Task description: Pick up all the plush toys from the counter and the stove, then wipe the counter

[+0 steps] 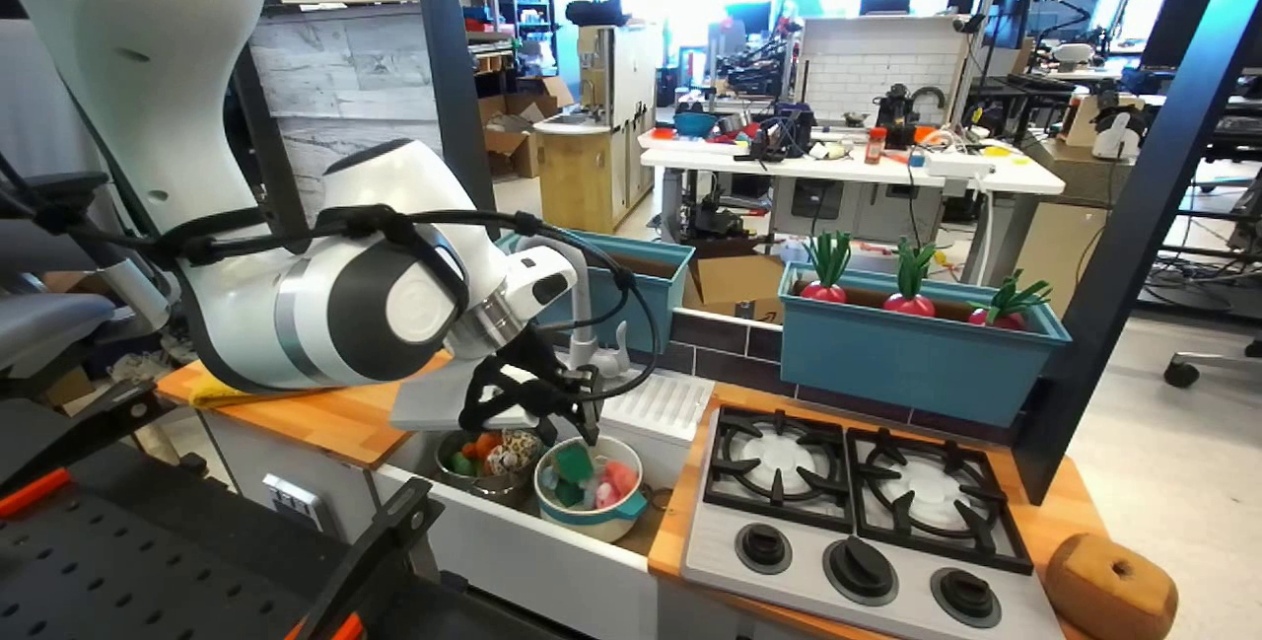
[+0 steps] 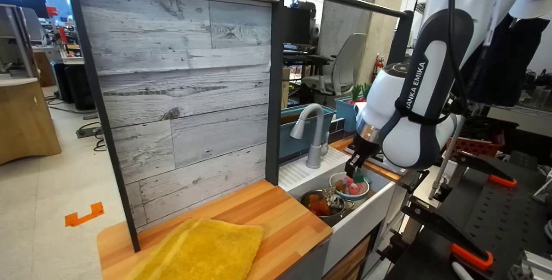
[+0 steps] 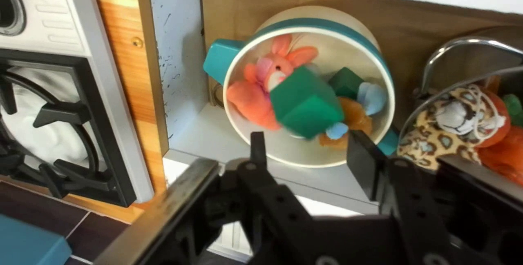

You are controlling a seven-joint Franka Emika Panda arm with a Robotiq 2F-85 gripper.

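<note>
Arm (image 1: 360, 315) bent; pincer (image 3: 308, 152) parted, pointing down above pot (image 3: 314, 23).

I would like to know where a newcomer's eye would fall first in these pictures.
Probably on the big white robot arm, which reaches over the sink in both exterior views. In the wrist view, a bright green cube stands out beyond the open hand, against a cream-and-teal pot with colourful plush toys. The yellow cloth on the wooden counter, in an exterior view, might come next.
</note>
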